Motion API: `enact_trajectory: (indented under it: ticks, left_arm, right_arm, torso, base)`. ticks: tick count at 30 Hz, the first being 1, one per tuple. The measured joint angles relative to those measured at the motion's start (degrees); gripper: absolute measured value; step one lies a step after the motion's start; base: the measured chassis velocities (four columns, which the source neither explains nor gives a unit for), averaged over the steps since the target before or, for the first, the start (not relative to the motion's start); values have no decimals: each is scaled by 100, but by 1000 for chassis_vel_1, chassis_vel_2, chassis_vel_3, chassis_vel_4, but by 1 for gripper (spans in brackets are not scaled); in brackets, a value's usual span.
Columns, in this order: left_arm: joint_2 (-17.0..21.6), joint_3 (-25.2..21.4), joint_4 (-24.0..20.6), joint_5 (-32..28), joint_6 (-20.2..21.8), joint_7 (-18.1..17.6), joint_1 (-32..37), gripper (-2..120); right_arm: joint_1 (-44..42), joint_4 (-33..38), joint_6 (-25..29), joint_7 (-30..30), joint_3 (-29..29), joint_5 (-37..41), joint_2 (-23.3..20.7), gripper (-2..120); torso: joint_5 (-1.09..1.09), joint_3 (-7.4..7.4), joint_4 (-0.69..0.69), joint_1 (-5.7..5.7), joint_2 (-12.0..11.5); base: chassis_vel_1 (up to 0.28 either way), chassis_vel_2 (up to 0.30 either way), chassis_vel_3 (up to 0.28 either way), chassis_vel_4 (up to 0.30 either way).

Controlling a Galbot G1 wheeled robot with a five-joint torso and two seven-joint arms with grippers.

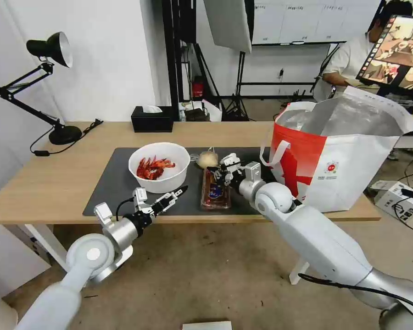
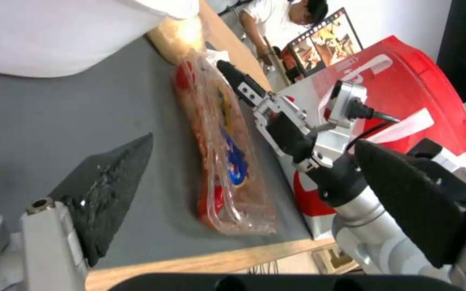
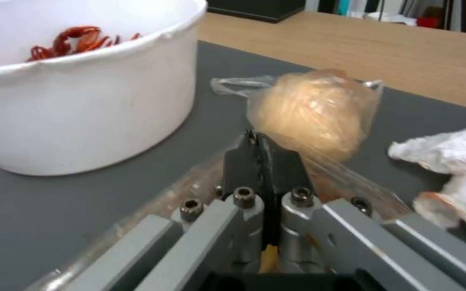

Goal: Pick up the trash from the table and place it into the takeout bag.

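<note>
Step in hand: right end effector (image 1: 217, 175) sits low over the far end of the clear tray (image 1: 214, 191), fingers pressed together; from the right wrist view it looks pinched on the tray's thin rim, though the contact itself is hard to make out.
Left end effector (image 1: 179, 193): spread wide, hovering over the mat's near edge just in front of the bowl (image 1: 159, 166), holding nothing.
Trash positions: bowl of red shells on the grey mat (image 1: 110, 183); tray just beside it, toward the bag; beige bagged lump (image 1: 207, 159) touching the tray's far end; crumpled tissue (image 3: 454, 178) near the lump.
Takeout bag (image 1: 339, 151): upright on the bench (image 1: 46, 183) at the robot's right, mouth open, foil lining showing.
Doing it well (judgement): a rim pinch is shallow, so lift slowly and keep the tray level to hold scraps in; clear the lump before swinging; rise above the bag's rim and handles, then lower inside before letting go.
Risk: flimsy plastic may flex or slip out.
</note>
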Motion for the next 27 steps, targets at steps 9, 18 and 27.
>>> enact_trajectory:
  ticks: [9, 18, 27]
  left_arm:
    - [11, 356, 203, 34, -3, -167, -340, 100]
    - [-127, 690, 403, 72, 146, -526, -714, 100]
    - [-205, 941, 569, 43, 210, -521, -941, 100]
  right_arm:
    - [-103, 45, 0, 42, 104, -32, -113, 0]
    - [-155, 80, -5, 76, 134, -26, -192, 0]
    - [-205, 93, -7, 87, 144, -15, -199, 0]
  torso:
    - [1, 0, 0, 0, 0]
    - [0, 0, 0, 0, 0]
    - [0, 0, 0, 0, 0]
  base:
    - [0, 0, 0, 0]
    - [0, 0, 0, 0]
    - [0, 0, 0, 0]
